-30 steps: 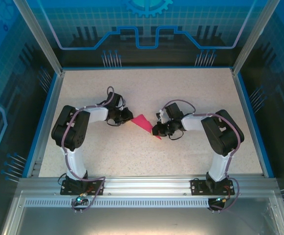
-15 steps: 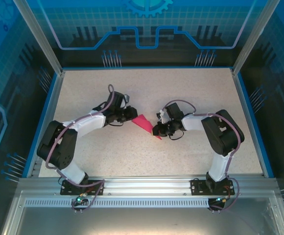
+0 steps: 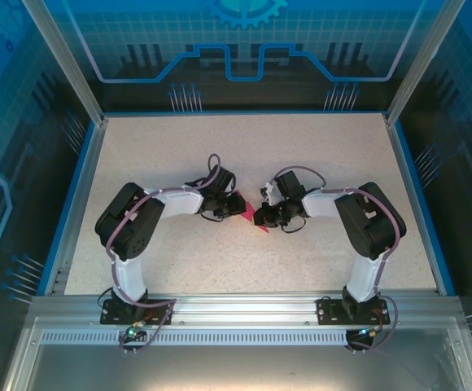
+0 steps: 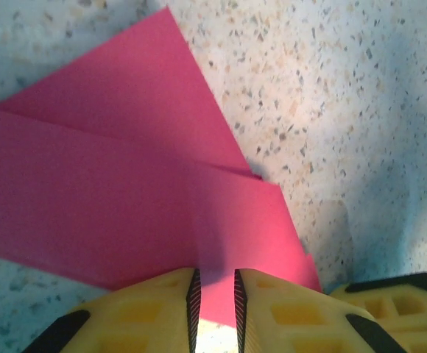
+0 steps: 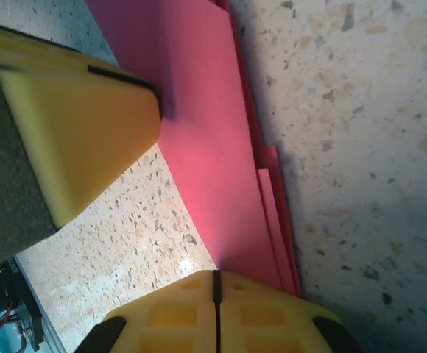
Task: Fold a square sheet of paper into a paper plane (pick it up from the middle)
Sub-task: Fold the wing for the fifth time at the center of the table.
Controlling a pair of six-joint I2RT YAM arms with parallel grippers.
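since a second ago the left arm has swung in toward the middle of the table (image 3: 317, 155), and its left gripper (image 3: 239, 204) now sits over the left part of the pink paper (image 3: 251, 217), where before it stood just off the sheet's left corner. the right arm has kept its place, and much less of the pink shape shows from above.

the pink paper lies flat on the speckled table near its centre, between the two wrists. it is folded: from the left wrist, one pointed layer (image 4: 118, 110) lies under a broader band that crosses it, and stepped edges of several layers show from the right wrist (image 5: 206, 147).

the left gripper (image 4: 213, 278) has its yellow fingers a narrow slit apart. the pink paper runs up to the tips and is seen through the slit. whether either pad actually touches it cannot be told.

the right gripper (image 5: 215, 278) has its fingers pressed together, with only a thin seam between them. the layered edge of the pink paper runs right to those tips, but whether any paper is pinched in the seam cannot be told. one left finger (image 5: 81, 136) shows close by in that same view, its tip over the paper's far part.
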